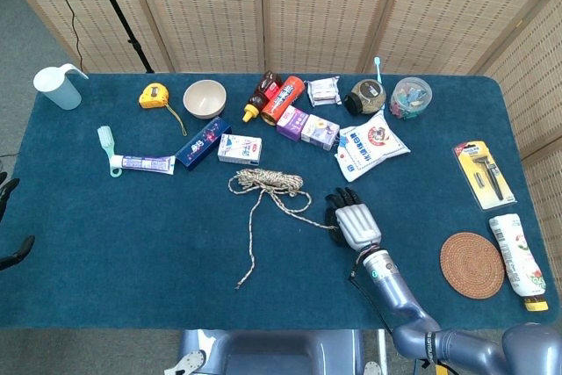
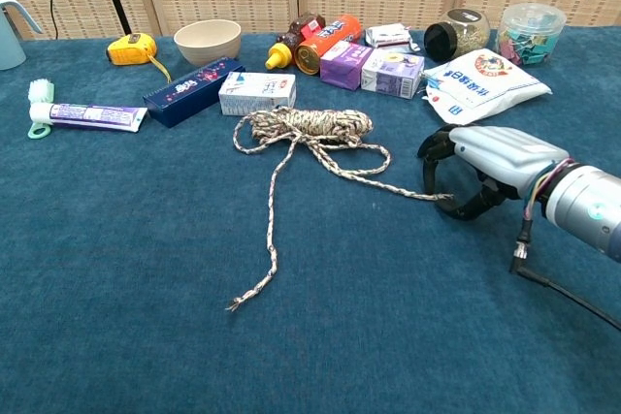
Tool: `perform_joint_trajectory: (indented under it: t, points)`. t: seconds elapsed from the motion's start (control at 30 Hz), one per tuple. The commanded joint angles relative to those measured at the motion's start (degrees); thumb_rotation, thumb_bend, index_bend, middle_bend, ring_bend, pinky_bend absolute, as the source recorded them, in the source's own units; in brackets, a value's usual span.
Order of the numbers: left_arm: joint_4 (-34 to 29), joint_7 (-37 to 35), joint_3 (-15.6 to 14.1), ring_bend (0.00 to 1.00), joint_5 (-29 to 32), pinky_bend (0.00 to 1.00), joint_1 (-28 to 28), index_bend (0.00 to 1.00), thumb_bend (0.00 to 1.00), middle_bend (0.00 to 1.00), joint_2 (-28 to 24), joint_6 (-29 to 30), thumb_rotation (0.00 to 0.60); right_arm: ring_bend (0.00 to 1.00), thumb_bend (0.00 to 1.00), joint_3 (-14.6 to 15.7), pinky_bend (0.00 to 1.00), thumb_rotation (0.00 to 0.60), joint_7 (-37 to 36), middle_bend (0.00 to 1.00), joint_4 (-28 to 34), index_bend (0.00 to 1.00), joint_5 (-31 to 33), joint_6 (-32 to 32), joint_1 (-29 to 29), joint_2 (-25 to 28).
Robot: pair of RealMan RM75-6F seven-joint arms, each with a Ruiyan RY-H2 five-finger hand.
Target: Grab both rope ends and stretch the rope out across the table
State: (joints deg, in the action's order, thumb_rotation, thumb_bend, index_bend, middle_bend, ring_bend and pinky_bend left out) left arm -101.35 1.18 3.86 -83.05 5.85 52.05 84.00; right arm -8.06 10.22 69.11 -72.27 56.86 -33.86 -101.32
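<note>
A speckled rope lies in a loose coil (image 1: 268, 182) (image 2: 310, 125) mid-table. One end trails toward me and stops at a frayed tip (image 1: 239, 285) (image 2: 233, 304). The other end (image 2: 437, 197) runs right, under my right hand (image 1: 354, 221) (image 2: 490, 157). That hand arches over this end, dark fingers (image 2: 430, 157) hanging on the far side and the thumb (image 2: 475, 207) low on the near side; no pinch shows. Dark finger-like shapes (image 1: 7, 189) at the head view's left edge, off the table, may be my left hand; their pose is unclear.
Behind the coil stands a row of small boxes (image 2: 256, 92), bottles (image 2: 325, 43), a bowl (image 2: 208, 41), a tape measure (image 2: 131, 48) and a toothpaste tube (image 2: 85, 115). A white bag (image 2: 485, 75) lies just beyond my right hand. A cork coaster (image 1: 471, 264) sits to the right.
</note>
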Motion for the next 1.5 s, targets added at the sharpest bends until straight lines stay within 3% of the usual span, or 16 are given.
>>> perform_joint_trajectory:
  t: [0.03,1.5]
  points:
    - [0.01,0.01,-0.02,0.00,0.05,0.00,-0.04,0.02,0.29,0.00,-0.02,0.01,0.562,0.01,0.44,-0.09,0.00,0.600,0.02,0.19,-0.14,0.48,0.04,-0.05,-0.06,-0.05]
    - [1.00,-0.98,-0.17,0.00,0.16,0.00,-0.74,0.02,0.29,0.00,-0.26,0.54,0.563,0.08,0.43,-0.93,0.00,0.600,1.90,0.28,-3.32,0.56,1.23,-1.96,-1.42,-1.85]
